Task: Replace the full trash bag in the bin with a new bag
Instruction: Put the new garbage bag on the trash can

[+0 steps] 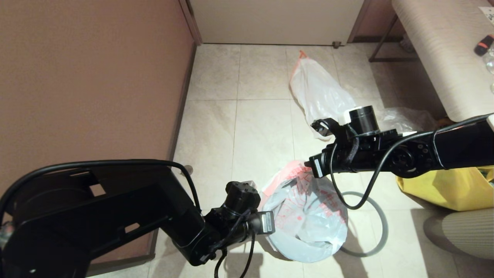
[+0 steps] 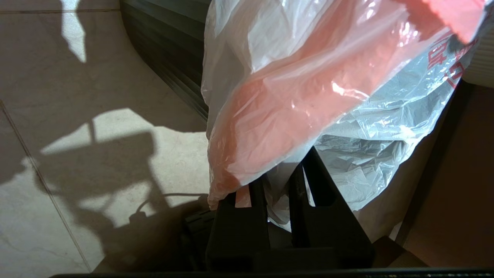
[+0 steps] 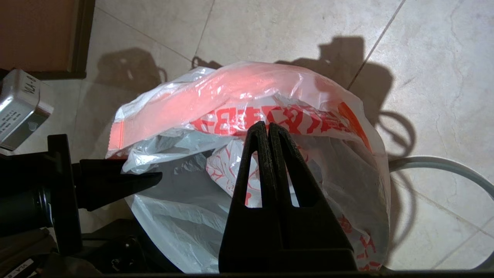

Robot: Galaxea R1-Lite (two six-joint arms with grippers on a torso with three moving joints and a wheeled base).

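The new bag (image 1: 305, 212), translucent white with red print, billows open on the floor in front of me and covers most of the bin, whose dark ribbed wall (image 2: 170, 61) shows behind it. My left gripper (image 1: 270, 223) is shut on the bag's near edge, with plastic pinched between its fingers (image 2: 256, 189). My right gripper (image 3: 267, 126) is shut, and its tips are over the bag's red-lettered far rim (image 3: 270, 116); I cannot tell if plastic is pinched there. The full trash bag (image 1: 320, 92), plain white with orange-red tips, lies farther off on the tiles.
The grey hoop (image 1: 380, 227) lies on the floor right of the new bag. A yellow tote bag (image 1: 451, 189) stands at the right below a bench (image 1: 436, 50). A brown wall (image 1: 88, 77) runs along the left.
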